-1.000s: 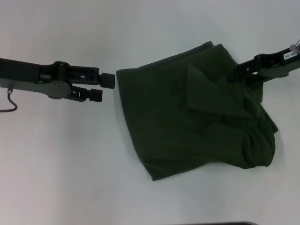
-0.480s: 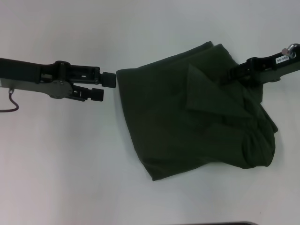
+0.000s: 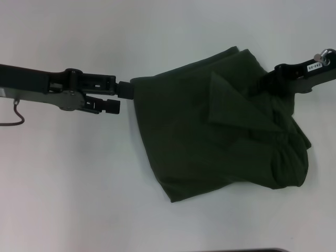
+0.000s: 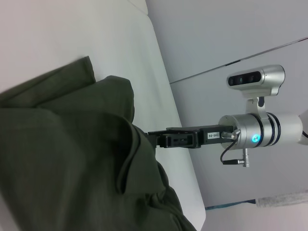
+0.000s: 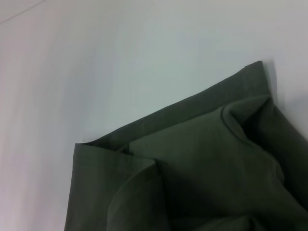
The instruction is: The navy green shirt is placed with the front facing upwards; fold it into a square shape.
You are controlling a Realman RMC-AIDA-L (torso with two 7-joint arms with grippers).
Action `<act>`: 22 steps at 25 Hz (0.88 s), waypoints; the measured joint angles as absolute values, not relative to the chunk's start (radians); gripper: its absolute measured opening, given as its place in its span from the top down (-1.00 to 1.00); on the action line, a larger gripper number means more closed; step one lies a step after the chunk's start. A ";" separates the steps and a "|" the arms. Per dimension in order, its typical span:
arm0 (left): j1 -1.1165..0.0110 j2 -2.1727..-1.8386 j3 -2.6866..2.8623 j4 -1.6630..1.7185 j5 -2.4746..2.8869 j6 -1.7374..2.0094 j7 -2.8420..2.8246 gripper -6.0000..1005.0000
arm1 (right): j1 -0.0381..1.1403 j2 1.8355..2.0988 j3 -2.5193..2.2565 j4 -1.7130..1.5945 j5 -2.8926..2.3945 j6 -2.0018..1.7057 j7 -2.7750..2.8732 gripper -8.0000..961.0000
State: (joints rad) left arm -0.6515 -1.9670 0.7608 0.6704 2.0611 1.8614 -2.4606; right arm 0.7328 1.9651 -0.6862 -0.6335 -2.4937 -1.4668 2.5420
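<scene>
The navy green shirt (image 3: 220, 136) lies on the white table as a rumpled, roughly folded bundle right of centre, with only plain green fabric showing; the lettering, collar and label are hidden. A triangular flap lies across its top. My left gripper (image 3: 119, 98) is open and empty at the shirt's upper-left corner, with its far fingertip (image 3: 126, 90) well above the edge. My right gripper (image 3: 265, 84) rests at the shirt's upper-right edge, its fingertips lost against the dark fabric. The left wrist view shows the shirt (image 4: 72, 159) and the right gripper (image 4: 161, 140) at its far edge. The right wrist view shows folded shirt layers (image 5: 192, 183).
The white table (image 3: 79, 184) spreads bare to the left of and in front of the shirt. A thin cable loop (image 3: 16, 116) hangs under my left arm. A dark strip (image 3: 252, 250) shows at the table's near edge.
My left gripper has moved right until its fingertip is above the shirt's upper-left corner. My right arm has moved slightly to the left. The shirt has not moved.
</scene>
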 joint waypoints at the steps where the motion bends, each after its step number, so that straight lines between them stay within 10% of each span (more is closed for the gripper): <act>1: -0.652 -1.967 0.761 0.670 2.061 1.861 -2.461 -0.89 | 0.733 1.965 -0.687 -0.633 -2.494 -1.468 2.542 -0.18; 8: -0.654 -1.965 0.761 0.670 2.060 1.860 -2.460 -0.89 | 0.733 1.965 -0.693 -0.634 -2.496 -1.480 2.545 0.66; 22: -0.655 -1.965 0.759 0.670 2.060 1.858 -2.461 -0.89 | 0.735 1.943 -0.674 -0.738 -2.378 -1.583 2.586 0.90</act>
